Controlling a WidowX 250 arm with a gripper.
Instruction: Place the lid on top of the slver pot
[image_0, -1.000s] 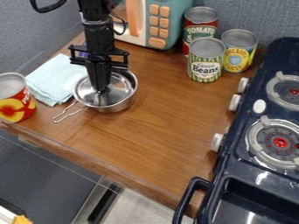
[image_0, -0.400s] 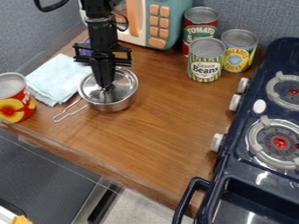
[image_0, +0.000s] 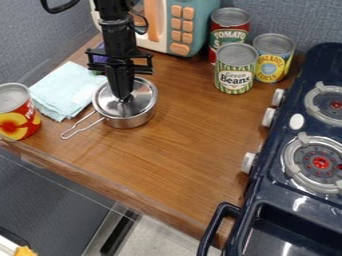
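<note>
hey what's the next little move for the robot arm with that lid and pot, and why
Probably ease off the lid and rise straight up: it appears to lie across the mouth of the silver pot, with the gripper right at its middle.

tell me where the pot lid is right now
In the camera view, the pot lid is left of centre, over the silver pot, under the gripper and just right of the light blue cloth.
</note>
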